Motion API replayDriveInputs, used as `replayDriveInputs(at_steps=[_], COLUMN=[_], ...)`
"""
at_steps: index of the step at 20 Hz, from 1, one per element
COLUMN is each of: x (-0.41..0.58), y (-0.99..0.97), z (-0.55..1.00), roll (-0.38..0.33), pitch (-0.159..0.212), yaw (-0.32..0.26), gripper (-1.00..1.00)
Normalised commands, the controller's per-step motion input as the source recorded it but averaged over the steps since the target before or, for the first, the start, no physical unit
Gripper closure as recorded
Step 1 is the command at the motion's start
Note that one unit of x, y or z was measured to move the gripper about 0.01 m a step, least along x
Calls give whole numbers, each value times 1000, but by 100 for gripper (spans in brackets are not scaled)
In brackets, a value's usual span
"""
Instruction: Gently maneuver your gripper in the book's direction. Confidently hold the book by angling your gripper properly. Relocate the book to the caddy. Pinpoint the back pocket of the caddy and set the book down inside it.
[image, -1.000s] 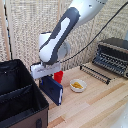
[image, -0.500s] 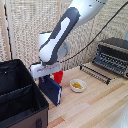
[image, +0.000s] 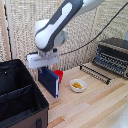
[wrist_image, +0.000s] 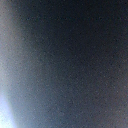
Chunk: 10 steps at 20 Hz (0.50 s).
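Gripper gripping upright book below

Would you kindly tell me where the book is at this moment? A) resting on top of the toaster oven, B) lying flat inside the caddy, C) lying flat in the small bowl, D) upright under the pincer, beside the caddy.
D: the book stands upright directly below the pincer, outside the black caddy, with a red cup just behind it.

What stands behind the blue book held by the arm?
A red cup shows behind the book, partly covered by it. The pincer sits atop the book; its fingertips are hard to make out.
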Motion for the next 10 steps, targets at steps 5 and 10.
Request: replayDriveInputs(at_steps=[5,10], x=[163,183], y=[66,0], z=[1000,825], roll=[-22,-64], pitch=[57,24], yaw=[-164,-314], gripper=[100,100])
